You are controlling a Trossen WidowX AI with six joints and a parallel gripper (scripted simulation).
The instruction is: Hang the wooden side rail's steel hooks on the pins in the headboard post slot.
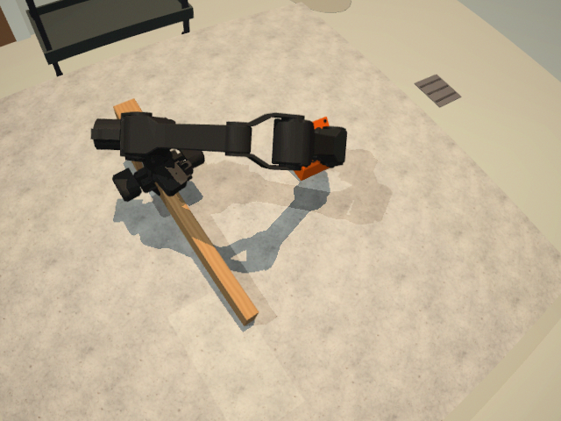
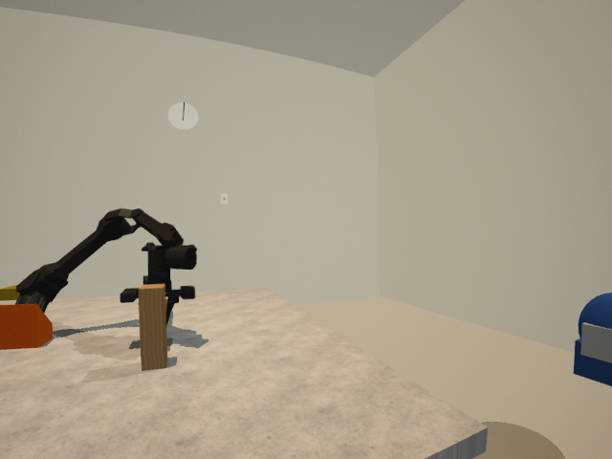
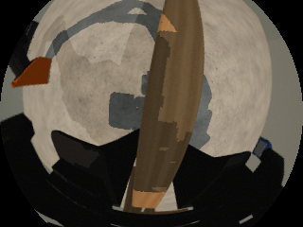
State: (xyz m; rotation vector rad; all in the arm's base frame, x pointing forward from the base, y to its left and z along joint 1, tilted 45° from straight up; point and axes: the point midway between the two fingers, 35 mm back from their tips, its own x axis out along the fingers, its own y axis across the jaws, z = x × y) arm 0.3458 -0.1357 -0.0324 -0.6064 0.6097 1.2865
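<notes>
The wooden rail is a long bar standing on its narrow edge, running diagonally in the top view. Its near end is at or just above the table; contact is not clear. Its other end shows at the upper left, past the arm. My gripper is shut on the rail toward that end, with a finger on each side; in the exterior view the near end partly hides it. No steel hooks, post, slot or pins can be made out in any view.
An orange block is by the arm's base. A yellow piece is behind it. Beyond the table are a dark shelf and a blue object. The table's corner shows at the lower right of the exterior view.
</notes>
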